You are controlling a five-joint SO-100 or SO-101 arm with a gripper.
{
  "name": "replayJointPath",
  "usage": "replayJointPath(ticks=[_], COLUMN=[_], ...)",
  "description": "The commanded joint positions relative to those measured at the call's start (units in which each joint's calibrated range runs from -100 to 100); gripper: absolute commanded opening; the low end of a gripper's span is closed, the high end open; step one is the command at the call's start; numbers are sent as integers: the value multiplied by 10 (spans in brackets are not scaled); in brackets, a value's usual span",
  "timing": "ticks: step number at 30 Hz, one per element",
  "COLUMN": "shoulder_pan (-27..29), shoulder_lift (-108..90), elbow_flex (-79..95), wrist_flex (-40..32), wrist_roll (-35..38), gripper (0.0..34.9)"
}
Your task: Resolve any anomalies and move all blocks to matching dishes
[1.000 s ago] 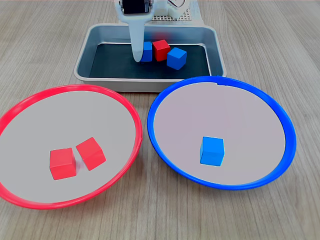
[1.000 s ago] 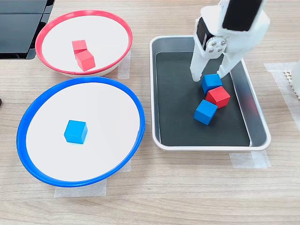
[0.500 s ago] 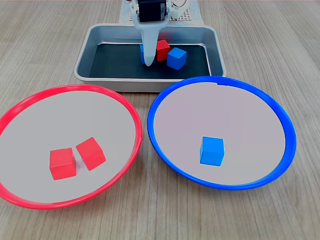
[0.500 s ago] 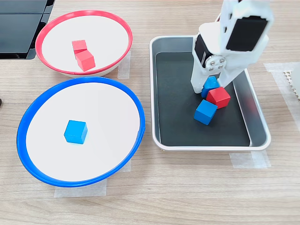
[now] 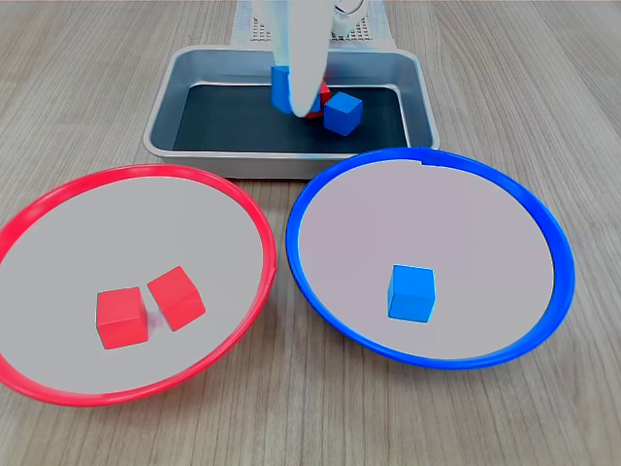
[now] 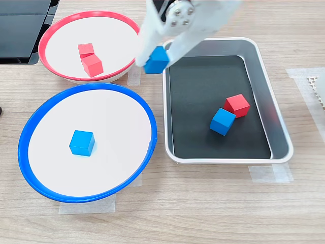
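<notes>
My gripper (image 6: 156,61) is shut on a blue block (image 6: 157,59), lifted above the grey tray's left rim in the second exterior view. In the first exterior view the gripper (image 5: 291,97) is blurred, with the held blue block (image 5: 280,86) over the tray's back. A red block (image 6: 237,105) and another blue block (image 6: 222,121) lie in the tray. The red-rimmed dish (image 6: 91,12) holds two red blocks (image 6: 86,49) (image 6: 92,65). The blue-rimmed dish (image 6: 91,86) holds one blue block (image 6: 82,143).
The rectangular metal tray (image 6: 228,158) with a dark liner sits at the second exterior view's right. A black object (image 6: 20,30) lies at that picture's top left corner. Tape strips hold the dishes and tray to the wooden table.
The gripper closed on the blue block in the tray, lifted it and swung it toward the second exterior view's left, over the tray rim. The red block and other blue block stayed.
</notes>
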Motion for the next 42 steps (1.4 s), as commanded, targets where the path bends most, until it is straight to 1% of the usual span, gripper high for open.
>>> replayJointPath(ticks=[1, 7, 8, 10, 11, 12, 13, 14, 16, 18, 21, 22, 24, 26, 27, 29, 30, 31, 33, 34, 38, 42], shoulder_pan=[-49, -98, -104, -111, -113, -114, -115, -115, -115, -115, -109, -105, -96, -83, -73, -58, -51, -44, -30, -25, -15, -27], shoulder_lift=[52, 150, 167, 179, 179, 179, 174, 168, 151, 125, 70, 48, 3, -43, -65, -87, -93, -99, -104, -105, -98, -92], elbow_flex=[-61, -68, -69, -67, -66, -64, -62, -55, -44, -29, 14, 29, 53, 79, 91, 106, 114, 128, 158, 167, 200, 220], wrist_flex=[-93, -203, -220, -231, -234, -234, -232, -231, -225, -206, -185, -168, -111, -47, -4, 54, 76, 95, 106, 106, 86, 66], wrist_roll=[1, 19, 23, 26, 28, 28, 28, 28, 30, 34, 44, 53, 70, 92, 103, 119, 127, 137, 154, 160, 177, 182], gripper=[1, 2, 19, 72, 79, 94, 126, 144, 144, 132, 131, 122, 122, 107, 104, 97, 99, 109, 133, 138, 152, 156])
